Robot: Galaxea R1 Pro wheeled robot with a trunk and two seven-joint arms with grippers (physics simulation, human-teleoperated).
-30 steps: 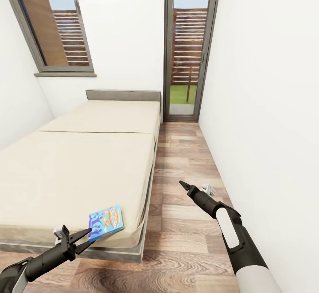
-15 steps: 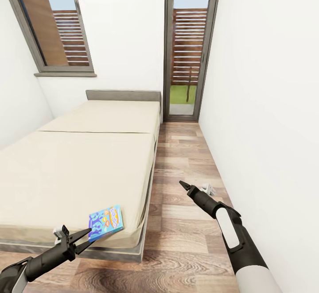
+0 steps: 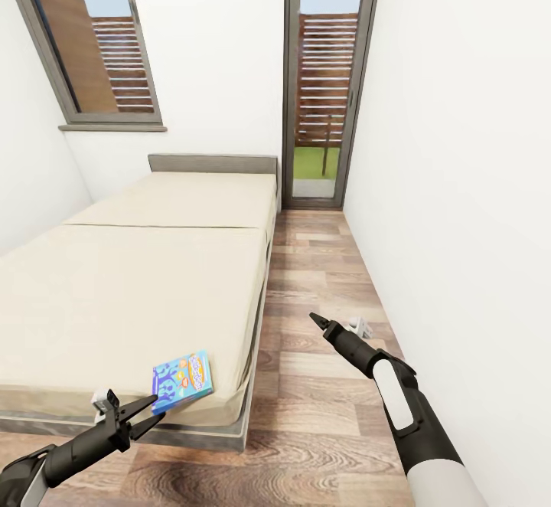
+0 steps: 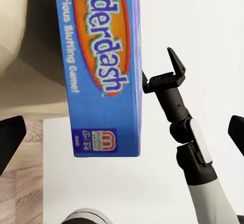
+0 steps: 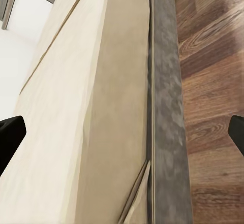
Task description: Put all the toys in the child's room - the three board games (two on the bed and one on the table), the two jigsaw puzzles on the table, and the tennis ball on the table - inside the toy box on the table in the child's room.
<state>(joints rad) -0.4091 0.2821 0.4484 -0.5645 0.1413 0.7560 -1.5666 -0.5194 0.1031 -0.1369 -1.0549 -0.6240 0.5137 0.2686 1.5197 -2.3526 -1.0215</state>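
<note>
While the left gripper (image 3: 145, 409) hovers at the lower left of the head view with its two black fingers spread apart and nothing between them, the blue board game (image 3: 182, 381) lies flat on the near corner of the bed (image 3: 138, 292), just right of and above those fingertips, close to them but apart, with one corner reaching toward the mattress edge. In the left wrist view the same box (image 4: 101, 66) shows a blue cover with an orange oval and the word "Balderdash" on it, and its edge reads as a thin slab rather than a sheet. I judge it to be stiff cardboard, light, with a smooth printed lid that could slide on the cream mattress if pushed rather than pinched; the sensible hold is across its thickness at the near edge or the overhanging corner, one finger above and one below, taking care that the lid does not lift off the base. Further right, the wood-plank floor (image 3: 321, 277) runs up the middle of the frame toward a glazed door (image 3: 325, 86). At the lower right the right gripper (image 3: 315, 318) hangs over the floor, holding nothing; its tips look nearly together in the head view, yet the right wrist view shows its fingers (image 5: 11, 135) at opposite margins, so I read it as released.
</note>
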